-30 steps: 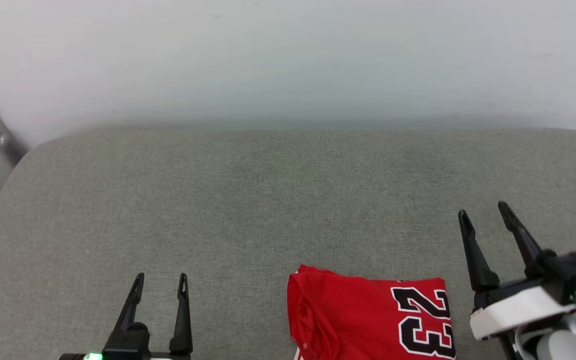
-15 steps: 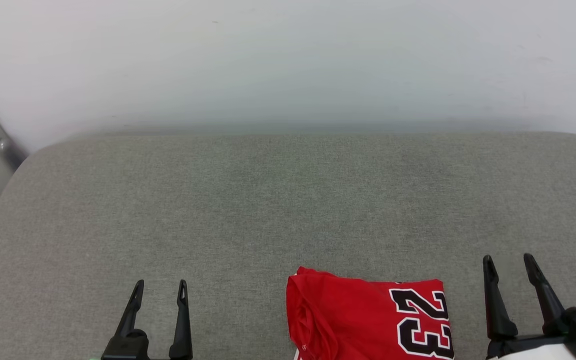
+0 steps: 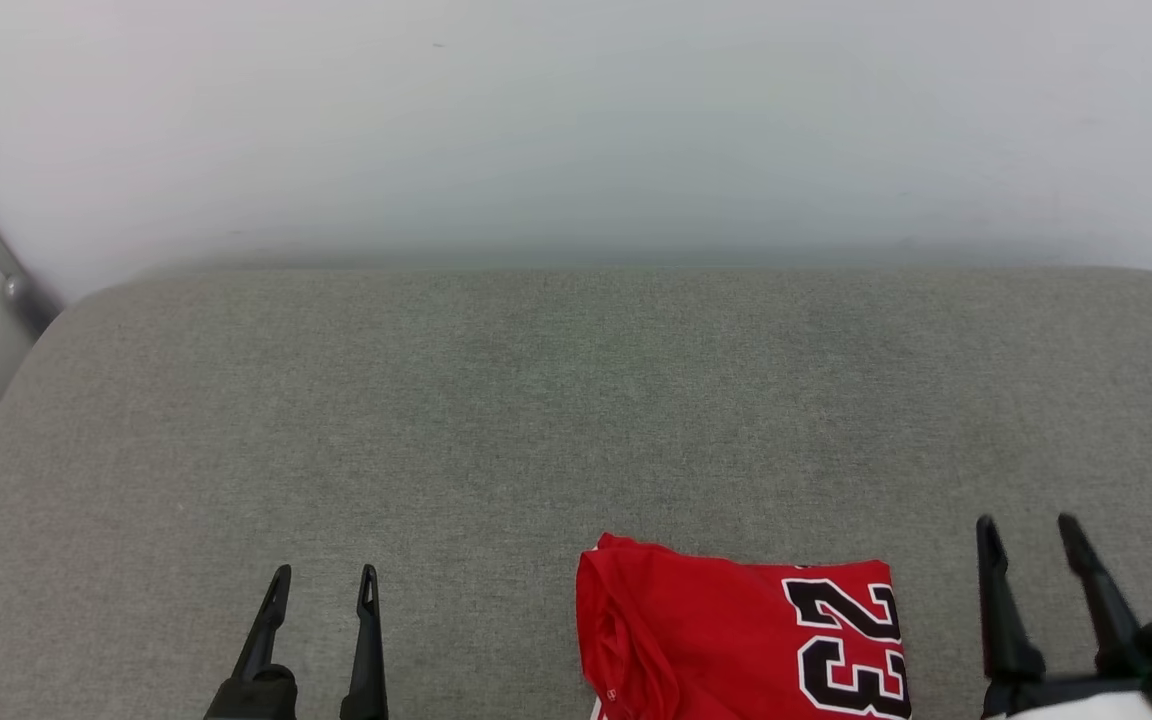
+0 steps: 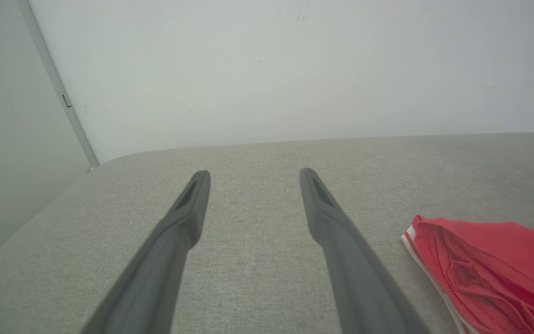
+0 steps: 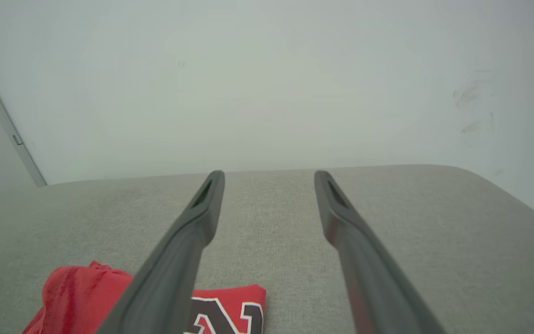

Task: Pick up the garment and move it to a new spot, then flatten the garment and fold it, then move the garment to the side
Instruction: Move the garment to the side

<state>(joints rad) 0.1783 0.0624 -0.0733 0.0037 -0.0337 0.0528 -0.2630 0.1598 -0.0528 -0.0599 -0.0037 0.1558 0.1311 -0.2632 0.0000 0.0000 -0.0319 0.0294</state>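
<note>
I record the left gripper [image 3: 324, 572] at the cushion's [image 3: 536, 420] near edge, fingers parted and empty. The right gripper [image 3: 1026, 522] is likewise spread and empty, just right of the garment [image 3: 696, 630]. The garment lies folded at the near edge between the grippers and reads "23" [image 3: 851, 645], black outlined in white. A white wall [image 3: 576, 120] stands beyond.

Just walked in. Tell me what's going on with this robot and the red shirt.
A two-armed robot is working on a red jersey T-shirt, which lies folded into a compact rectangle, "23" facing up, near the front edge of a grey cushioned surface. Neither arm holds it: the left claw and the right claw are both open and empty, one on each side of the shirt. The fold looks done; moving it aside may be what remains.
</note>
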